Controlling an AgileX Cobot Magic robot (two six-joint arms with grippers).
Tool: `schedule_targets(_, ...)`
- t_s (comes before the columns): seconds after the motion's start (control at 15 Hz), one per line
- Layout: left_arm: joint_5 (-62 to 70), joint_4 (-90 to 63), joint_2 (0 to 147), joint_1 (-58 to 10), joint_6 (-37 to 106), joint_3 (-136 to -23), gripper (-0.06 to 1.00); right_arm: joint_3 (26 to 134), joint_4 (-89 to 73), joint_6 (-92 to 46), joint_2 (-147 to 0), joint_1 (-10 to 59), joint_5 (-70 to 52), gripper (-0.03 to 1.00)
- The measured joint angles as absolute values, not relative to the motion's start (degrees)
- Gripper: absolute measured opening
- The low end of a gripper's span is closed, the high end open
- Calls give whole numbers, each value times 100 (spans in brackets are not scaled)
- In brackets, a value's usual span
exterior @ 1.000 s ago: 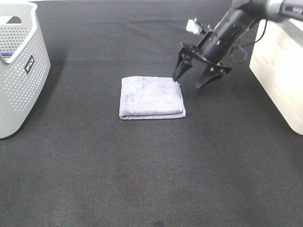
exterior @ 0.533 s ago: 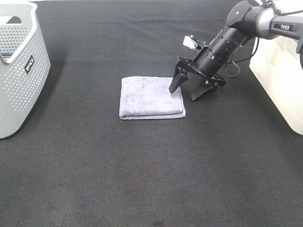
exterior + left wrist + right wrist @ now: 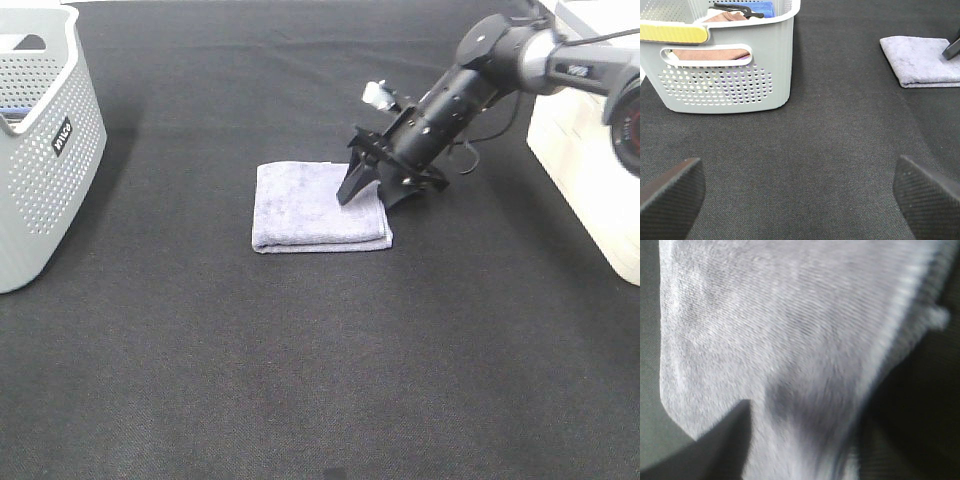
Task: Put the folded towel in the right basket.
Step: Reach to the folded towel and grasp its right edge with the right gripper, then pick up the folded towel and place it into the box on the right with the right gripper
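The folded lavender towel (image 3: 318, 207) lies flat on the black table, near the middle. My right gripper (image 3: 372, 194) is open and low over the towel's right edge, with one finger on top of the towel and the other on the table just beside it. In the right wrist view the towel (image 3: 790, 330) fills the frame between the two dark fingers (image 3: 725, 450). The white right basket (image 3: 590, 170) stands at the right edge. My left gripper (image 3: 800, 200) is open and empty, far from the towel (image 3: 922, 60).
A grey perforated basket (image 3: 40, 150) stands at the far left; the left wrist view shows folded cloths inside that basket (image 3: 725, 75). The black cloth table surface (image 3: 320, 350) spreads out in front of the towel.
My right gripper has moved down and to the left, from above the towel's far right corner onto its right edge. The towel has not moved.
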State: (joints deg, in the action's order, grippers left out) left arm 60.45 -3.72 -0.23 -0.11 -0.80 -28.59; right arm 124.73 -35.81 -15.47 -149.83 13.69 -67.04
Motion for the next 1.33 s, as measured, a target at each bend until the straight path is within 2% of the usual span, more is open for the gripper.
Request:
schedule_targets(0.07, 6045, -372, -23, -11, -80, -2859, 97, 12473, -3587, -1518, -15006, 1381, -6663, 41)
schedule_targets(0.2, 6045, -372, -23, -11, -80, -2859, 97, 12468, -3495, -1404, -15011, 1375, -6635, 11)
schedule_targets(0.27, 6045, -372, -23, -11, -80, -2859, 97, 12468, -3438, -1398, -15000, 1375, -6635, 7)
schedule_targets(0.47, 6045, -372, -23, -11, -80, -2859, 97, 12456, -3237, -1415, -14782, 1375, -6629, 7)
schedule_targets(1.07, 6045, -372, -23, -11, -80, -2859, 97, 12456, -1782, -1306, -12244, 1312, -6767, 7)
schedule_targets(1.33, 6045, -372, -23, -11, -80, -2859, 97, 12456, -1427, -1100, -11310, 653, -6973, 7)
